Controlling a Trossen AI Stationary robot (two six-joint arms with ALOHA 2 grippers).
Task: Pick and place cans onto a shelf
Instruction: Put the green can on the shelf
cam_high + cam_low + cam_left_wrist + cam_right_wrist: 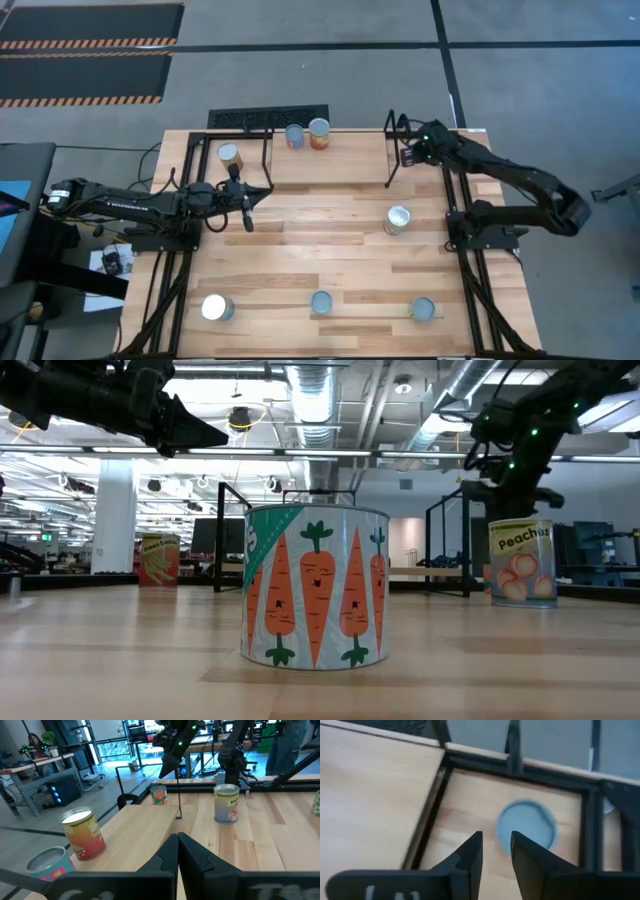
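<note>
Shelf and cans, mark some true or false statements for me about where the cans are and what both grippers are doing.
1. Two cans stand on the shelf. True.
2. The left gripper holds a can. False: it is shut on nothing, near the shelf's left end.
3. Three cans stand along the table edge farthest from the shelf. True.
4. The nearest can in the low view shows peaches. False: the carrot can is nearest.
5. The right gripper grips a can over the shelf's middle. False: it is open, above a can by the shelf's right end.
</note>
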